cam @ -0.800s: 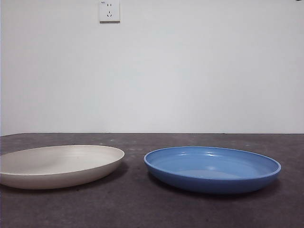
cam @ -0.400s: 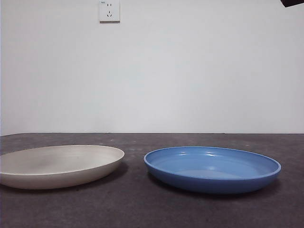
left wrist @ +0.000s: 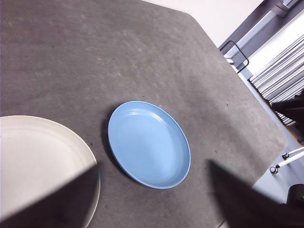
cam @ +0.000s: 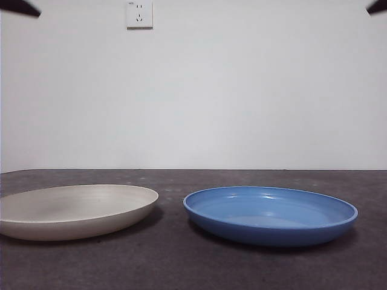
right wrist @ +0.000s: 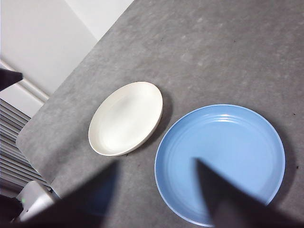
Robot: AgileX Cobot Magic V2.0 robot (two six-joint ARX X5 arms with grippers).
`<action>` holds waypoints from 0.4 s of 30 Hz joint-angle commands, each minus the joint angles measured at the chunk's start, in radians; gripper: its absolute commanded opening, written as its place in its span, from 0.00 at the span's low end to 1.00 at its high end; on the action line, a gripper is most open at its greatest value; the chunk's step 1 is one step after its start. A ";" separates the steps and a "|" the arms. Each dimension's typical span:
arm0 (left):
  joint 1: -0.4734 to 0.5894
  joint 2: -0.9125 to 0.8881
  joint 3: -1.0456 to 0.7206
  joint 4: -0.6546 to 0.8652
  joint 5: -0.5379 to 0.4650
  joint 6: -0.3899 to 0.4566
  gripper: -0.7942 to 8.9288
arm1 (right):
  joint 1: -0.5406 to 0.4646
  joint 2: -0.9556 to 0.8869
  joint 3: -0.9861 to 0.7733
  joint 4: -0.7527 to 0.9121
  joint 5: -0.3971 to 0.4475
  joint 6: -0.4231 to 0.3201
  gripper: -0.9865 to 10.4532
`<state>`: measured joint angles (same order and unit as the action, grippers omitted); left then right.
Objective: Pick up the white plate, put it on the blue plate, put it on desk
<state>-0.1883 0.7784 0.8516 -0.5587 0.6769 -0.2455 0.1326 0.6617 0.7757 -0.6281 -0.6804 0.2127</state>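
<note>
Both hands high above dark grey-brown matte tabletop (cam: 181, 266), nothing held. Left hand (left wrist: 154, 199) jaws spread wide, right hand (right wrist: 156, 194) likewise spread. Likely poised for first pick.

Wide shallow off-white round plate (cam: 75, 210) flat on tabletop, faint rings inside, untouched. Glossy medium-blue round plate (cam: 270, 214) just beside it, not touching, empty, ready to receive.

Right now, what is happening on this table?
Nothing is being handled yet. The white plate and the blue plate lie side by side on the desk, apart. The left gripper and the right gripper hang high above the plates with jaws open, holding nothing.
</note>
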 commanded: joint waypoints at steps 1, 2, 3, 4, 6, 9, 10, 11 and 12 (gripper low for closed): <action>-0.003 0.005 0.024 0.005 0.005 0.029 0.74 | 0.003 0.003 0.018 0.007 0.001 -0.012 0.61; -0.003 0.005 0.024 0.006 0.005 0.028 0.74 | 0.003 0.003 0.018 0.007 0.001 -0.012 0.61; -0.003 0.005 0.024 0.006 0.005 0.028 0.74 | 0.003 0.003 0.018 0.007 0.001 -0.013 0.61; -0.003 0.005 0.024 0.006 0.005 0.028 0.74 | 0.003 0.003 0.018 0.006 0.000 -0.017 0.61; -0.003 0.005 0.024 0.004 0.005 0.025 0.74 | 0.003 0.003 0.018 0.007 0.000 -0.019 0.61; -0.003 0.005 0.024 -0.012 0.005 0.016 0.73 | 0.003 0.003 0.018 0.007 0.000 -0.019 0.61; -0.003 0.005 0.025 -0.023 0.005 0.017 0.72 | 0.003 0.003 0.018 0.006 0.000 -0.019 0.61; 0.000 0.006 0.026 -0.039 0.005 0.017 0.71 | 0.003 0.003 0.018 0.006 -0.001 -0.018 0.61; 0.004 0.008 0.029 -0.060 0.005 0.019 0.70 | 0.003 0.003 0.018 0.005 -0.002 -0.018 0.61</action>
<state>-0.1856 0.7788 0.8558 -0.6167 0.6788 -0.2302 0.1326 0.6617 0.7757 -0.6289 -0.6804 0.2058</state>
